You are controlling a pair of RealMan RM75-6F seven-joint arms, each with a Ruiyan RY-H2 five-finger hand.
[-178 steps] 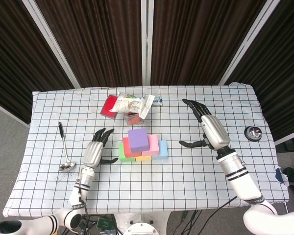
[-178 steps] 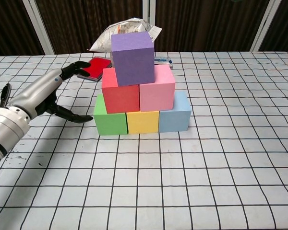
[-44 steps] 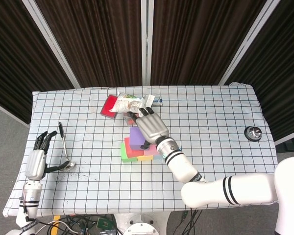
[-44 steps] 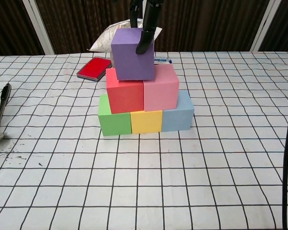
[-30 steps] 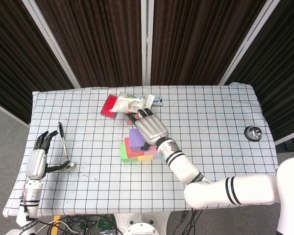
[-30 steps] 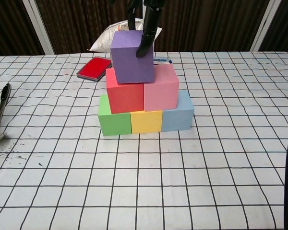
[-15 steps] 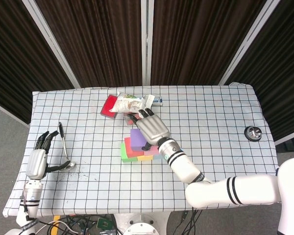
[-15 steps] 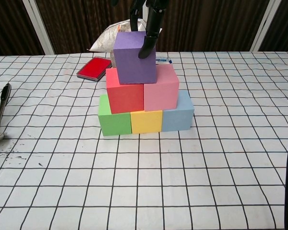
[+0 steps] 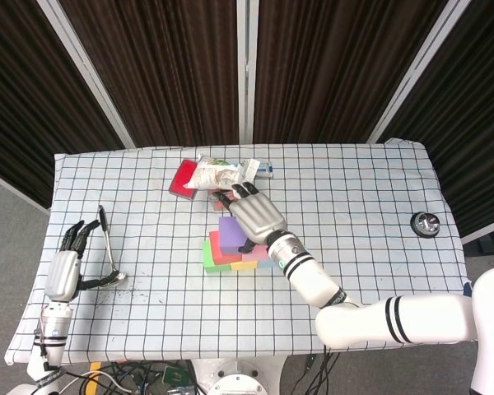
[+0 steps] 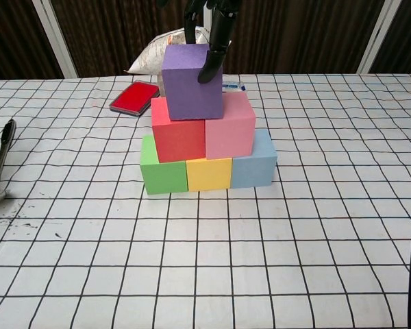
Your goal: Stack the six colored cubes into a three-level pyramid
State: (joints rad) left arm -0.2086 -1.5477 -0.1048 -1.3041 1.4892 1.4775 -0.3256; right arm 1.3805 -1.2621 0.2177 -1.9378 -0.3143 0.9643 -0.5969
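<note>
Fingers (image 10: 214, 58) of the right hand (image 9: 253, 217) are curled over the purple foam cube (image 10: 192, 82) topping the red (image 10: 178, 139) and pink foam cubes (image 10: 229, 128), while the left hand (image 9: 66, 268) is held spread, apart.

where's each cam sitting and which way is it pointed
Head view: high above the near table edge, looking steeply down on the whole table; shows both arms, the left hand and the right hand.
Chest view: low at the near edge, facing level across; only right hand fingers show.
Shared: the purple cube atop the pyramid, and the right hand on it.
</note>
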